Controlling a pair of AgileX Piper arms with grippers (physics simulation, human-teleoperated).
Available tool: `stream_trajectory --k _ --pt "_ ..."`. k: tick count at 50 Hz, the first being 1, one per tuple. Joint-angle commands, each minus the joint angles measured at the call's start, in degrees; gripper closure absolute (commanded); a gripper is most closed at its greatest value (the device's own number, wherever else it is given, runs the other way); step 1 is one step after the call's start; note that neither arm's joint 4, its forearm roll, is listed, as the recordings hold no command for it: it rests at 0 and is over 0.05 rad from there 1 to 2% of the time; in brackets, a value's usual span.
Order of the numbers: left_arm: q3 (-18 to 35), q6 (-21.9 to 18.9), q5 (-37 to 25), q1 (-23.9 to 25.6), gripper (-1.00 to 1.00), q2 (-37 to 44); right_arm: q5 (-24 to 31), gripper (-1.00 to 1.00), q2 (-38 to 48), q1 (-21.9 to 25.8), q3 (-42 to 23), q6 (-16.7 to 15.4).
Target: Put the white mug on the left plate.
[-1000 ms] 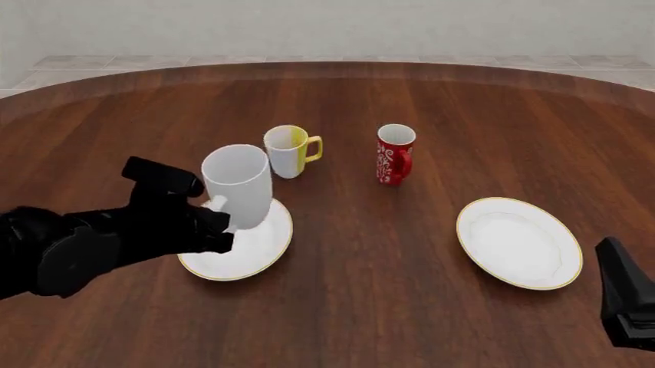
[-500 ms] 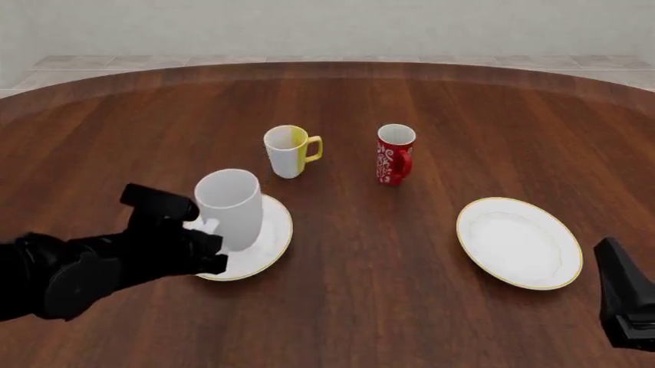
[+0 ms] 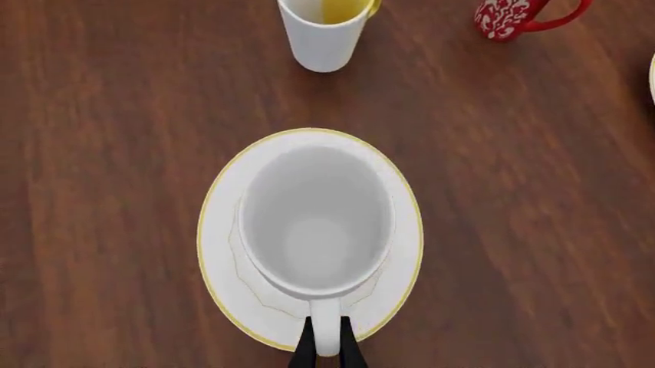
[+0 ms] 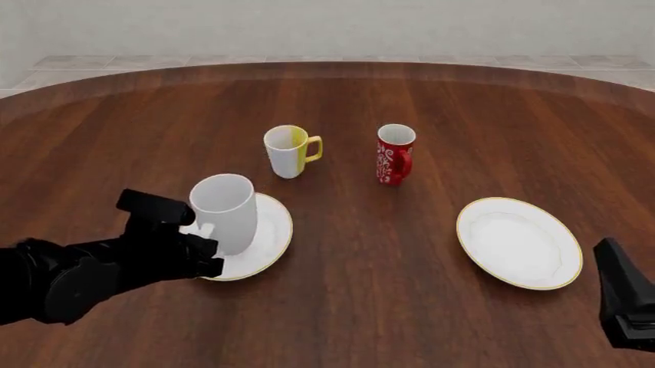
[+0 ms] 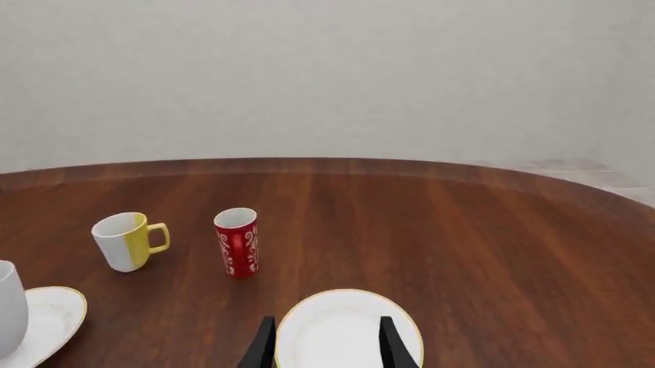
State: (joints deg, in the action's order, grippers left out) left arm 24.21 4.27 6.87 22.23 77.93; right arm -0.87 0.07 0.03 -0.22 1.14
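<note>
Setting white mug (image 4: 225, 212) onto left plate (image 4: 268, 238), left end effector (image 3: 325, 349) pinching handle, mug just ahead; next needing release; right end effector (image 5: 325, 343) spread wide, idling.

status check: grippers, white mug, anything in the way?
Left gripper shut on white mug handle, mug upright over left plate. Right gripper open, holding nothing, beside the other plate. Nothing in the way.

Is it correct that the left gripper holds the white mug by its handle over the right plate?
Not quite. The left gripper holds the white mug by its handle over the left plate, not the right one, as the front view shows.
</note>
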Motion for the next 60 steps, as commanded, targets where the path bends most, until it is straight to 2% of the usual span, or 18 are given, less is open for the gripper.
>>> stream_trajectory --k 1,34,39,40,60 --pt "-0.1 -0.1 0.8 -0.2 1.0 0.6 0.0 -1.0 0.0 0.0 0.0 0.1" --pt "-2.3 0.7 5.4 0.6 1.0 4.5 -0.1 -1.0 0.0 -0.2 0.0 0.1" --pt "-2.1 1.8 5.4 3.4 1.0 4.2 -0.1 -1.0 0.0 -0.2 0.0 0.1" --pt "-2.0 1.5 5.3 3.2 -1.0 4.5 -0.2 -1.0 0.0 -0.2 0.0 0.1" --pt "-3.7 -0.2 2.4 1.9 -1.0 -1.5 -0.2 -1.0 0.0 -0.3 0.0 0.4"
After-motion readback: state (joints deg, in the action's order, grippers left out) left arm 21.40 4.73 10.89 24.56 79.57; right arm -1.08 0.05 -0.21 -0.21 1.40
